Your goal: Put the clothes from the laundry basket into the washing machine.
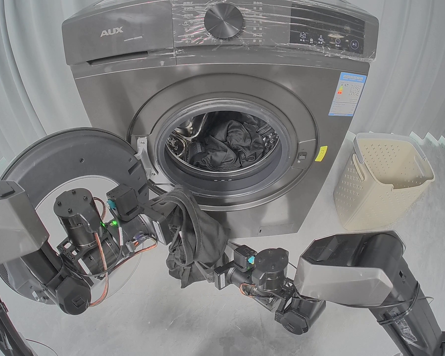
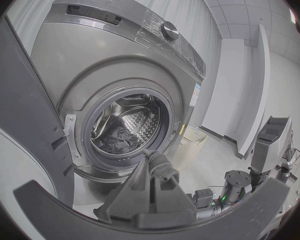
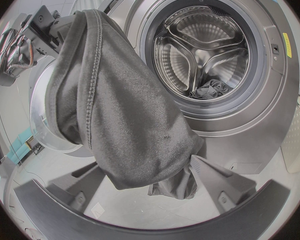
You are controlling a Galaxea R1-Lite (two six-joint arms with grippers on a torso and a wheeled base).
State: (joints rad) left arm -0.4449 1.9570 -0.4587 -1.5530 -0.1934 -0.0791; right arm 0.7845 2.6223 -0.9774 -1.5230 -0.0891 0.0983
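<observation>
Left hand point(image 2: 153, 182) shut on dark garment point(image 1: 199, 238); right hand point(image 3: 146, 170) spread wide, gripping nothing. Soft, light, limp; probably best pinched at a bunched fold.

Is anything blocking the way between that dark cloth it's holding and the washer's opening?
Nothing visible does. The door is swung aside, and the dark garment hangs from the left gripper, jaws shut, just in front of the open drum mouth. The clothes already inside lie low in the drum.
</observation>
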